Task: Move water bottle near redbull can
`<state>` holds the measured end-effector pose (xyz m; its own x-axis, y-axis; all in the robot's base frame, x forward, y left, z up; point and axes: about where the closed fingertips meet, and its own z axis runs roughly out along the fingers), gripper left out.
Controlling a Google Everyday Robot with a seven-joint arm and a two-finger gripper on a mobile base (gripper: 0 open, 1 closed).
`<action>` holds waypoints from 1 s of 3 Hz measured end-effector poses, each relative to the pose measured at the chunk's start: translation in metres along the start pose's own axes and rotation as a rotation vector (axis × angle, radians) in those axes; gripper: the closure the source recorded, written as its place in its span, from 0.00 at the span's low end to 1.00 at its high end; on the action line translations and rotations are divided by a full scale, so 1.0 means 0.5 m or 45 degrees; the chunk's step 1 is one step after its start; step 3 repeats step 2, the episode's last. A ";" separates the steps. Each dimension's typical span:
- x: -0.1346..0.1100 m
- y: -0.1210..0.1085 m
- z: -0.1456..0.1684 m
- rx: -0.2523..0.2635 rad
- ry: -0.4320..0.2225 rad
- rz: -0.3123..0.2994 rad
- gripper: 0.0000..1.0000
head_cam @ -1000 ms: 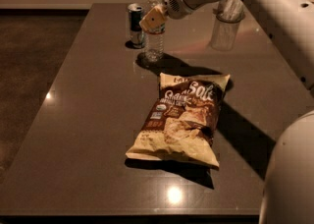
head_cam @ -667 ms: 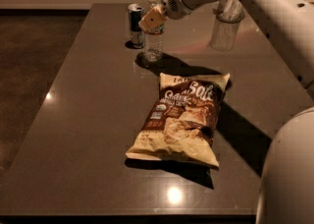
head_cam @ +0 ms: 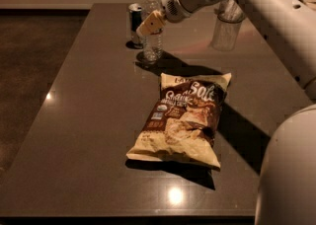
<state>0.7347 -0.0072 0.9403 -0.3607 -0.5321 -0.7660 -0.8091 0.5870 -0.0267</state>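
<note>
Comparing with a second ago, I see almost no movement. The water bottle [head_cam: 153,45] stands upright on the dark table [head_cam: 84,125] in the same far spot, and the gripper [head_cam: 150,21] is still at its upper part, just under the white cap. The wrist behind the gripper reaches in from the right. I read this as a pause at the end of a placement, not a carry in progress.

The bottle's base appears to rest on the tabletop, with its shadow pooled right under it. It sits just beside the redbull can [head_cam: 135,21], slightly nearer to me and to the can's right. The two look close to touching, but from this angle I cannot tell if a sliver of gap remains.

I cannot tell whether the gripper is clamped on the bottle or has already let go. Its tan front overlaps the bottle's label band and hides the contact.

In my judgement the task's goal is met as things lie, since the bottle is next to the can. What remains is a clean retreat up and away. The risk is dragging or tipping the light bottle on the way out, which could also knock the slim can over.

The glass tumbler [head_cam: 226,31] stands well apart on the right. The bag of chips [head_cam: 182,120] lies flat mid-table, out of the way of any withdrawal.
</note>
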 end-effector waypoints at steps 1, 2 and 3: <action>0.001 0.002 0.004 -0.004 0.002 0.000 0.00; 0.001 0.002 0.004 -0.004 0.002 0.000 0.00; 0.001 0.002 0.004 -0.004 0.002 0.000 0.00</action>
